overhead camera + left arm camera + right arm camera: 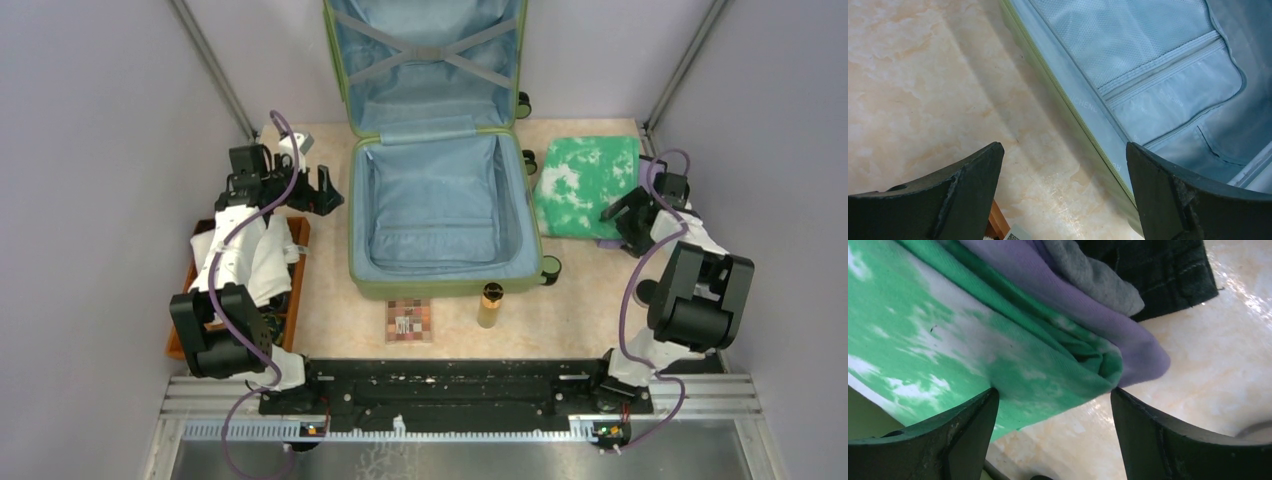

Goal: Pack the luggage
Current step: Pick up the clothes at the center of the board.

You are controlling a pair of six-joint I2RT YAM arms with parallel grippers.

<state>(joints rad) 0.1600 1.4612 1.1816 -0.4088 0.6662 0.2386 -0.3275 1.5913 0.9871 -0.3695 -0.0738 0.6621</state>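
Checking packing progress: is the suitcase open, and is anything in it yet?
Open and empty: the luggage has its lid raised, only bare blue lining shows inside, and the green cloth lies outside, beside it.

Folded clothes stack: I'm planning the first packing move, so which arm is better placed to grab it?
Right. The right gripper, jaws open, frames a corner of the green tie-dye garment topping the clothes stack; the left gripper hovers open beyond the suitcase.
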